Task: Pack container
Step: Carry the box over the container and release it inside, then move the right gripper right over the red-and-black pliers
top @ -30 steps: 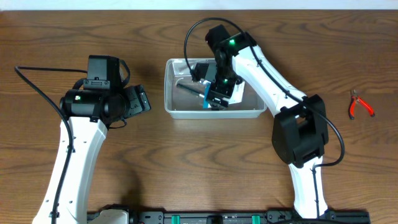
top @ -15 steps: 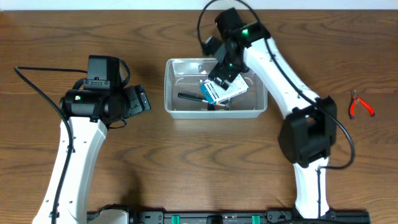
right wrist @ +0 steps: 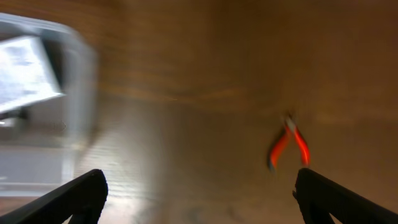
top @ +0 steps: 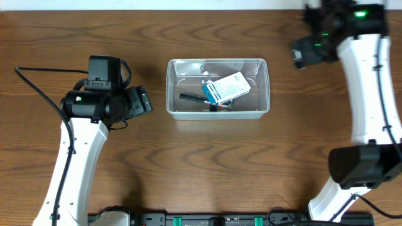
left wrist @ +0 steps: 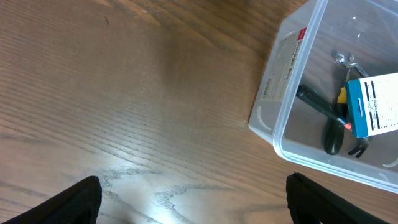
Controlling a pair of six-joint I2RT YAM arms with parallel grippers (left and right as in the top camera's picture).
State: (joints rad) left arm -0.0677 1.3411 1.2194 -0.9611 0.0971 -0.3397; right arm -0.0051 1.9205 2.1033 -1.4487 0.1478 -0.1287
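A: The container [top: 217, 61] sits mid-table near the far edge. The right gripper [right wrist: 202, 198] is wide, empty; the left gripper [left wrist: 199, 202] is wide too.
B: A red tool [right wrist: 288, 148], blurred, apparently pliers, lies toward the right edge; right gripper should centre over it before descending.

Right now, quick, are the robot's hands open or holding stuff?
Left gripper: open, holding nothing.
Right gripper: open, holding nothing.

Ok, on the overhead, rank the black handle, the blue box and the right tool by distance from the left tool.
From the left tool:
1. The black handle, in the left half of the container.
2. The blue box, mid-container.
3. The right tool, far right, beyond the container.
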